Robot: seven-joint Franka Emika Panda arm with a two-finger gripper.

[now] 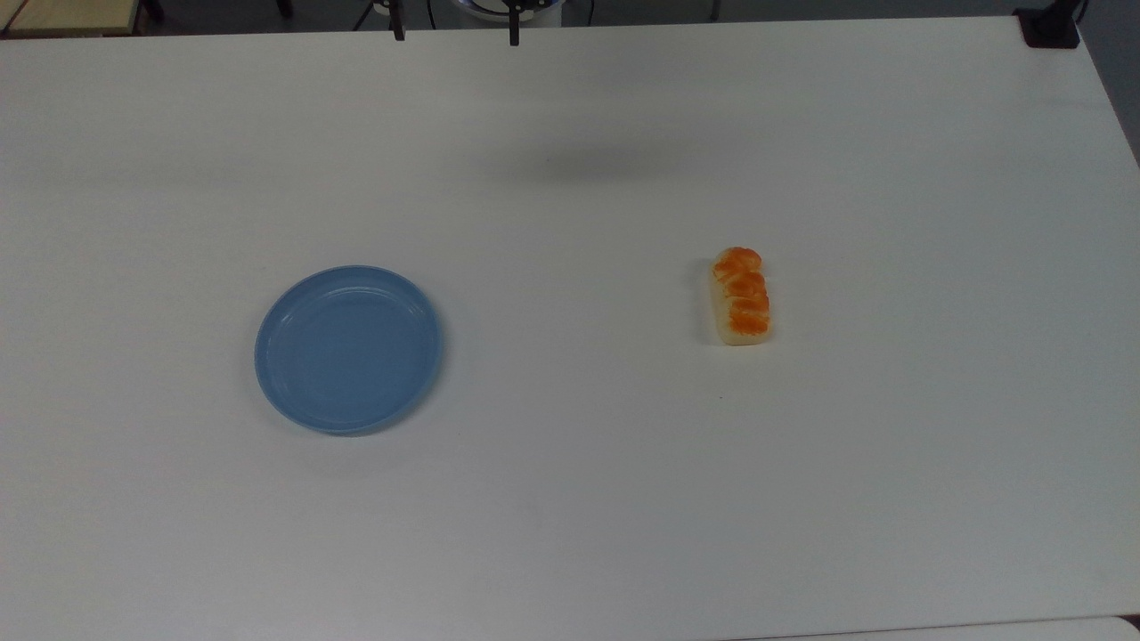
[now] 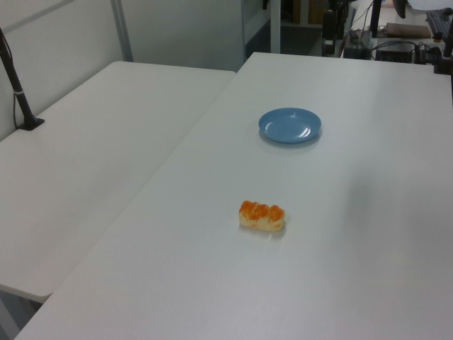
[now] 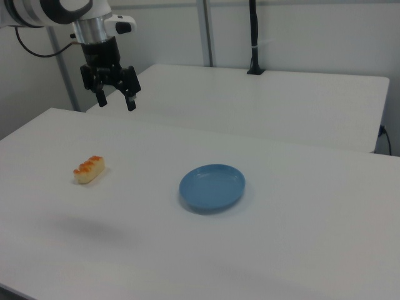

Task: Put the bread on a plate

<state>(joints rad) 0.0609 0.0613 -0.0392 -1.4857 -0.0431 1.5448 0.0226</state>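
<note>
- High above the white table (image 3: 300, 206), the black two-finger gripper (image 3: 115, 100) hangs with its fingers spread apart and nothing between them, well clear of both task things.
- On the table, the small oblong bread with cream sides and a glossy orange-brown bumpy top (image 1: 740, 296) lies flat, well apart from the round, shallow light-blue plastic plate (image 1: 348, 348), which lies towards the top view's left and has nothing on it.
- Nothing of the task looks done yet; the step in hand is probably the descent to the bread.
- Risk: the loaf is narrow and its top glossy and humped, so fingers closing across the bumps or off-centre could let it squirt out or roll onto its side.
- Risk: closing along its length rather than across its short width may exceed the opening and just push it along the smooth table.
- Risk: releasing near the plate's raised rim could leave the bread propped half off.
- Around: a second white table (image 3: 269, 94) with a black post (image 3: 254, 37) stands beyond; nothing lies between bread and plate, so the path looks unobstructed.
</note>
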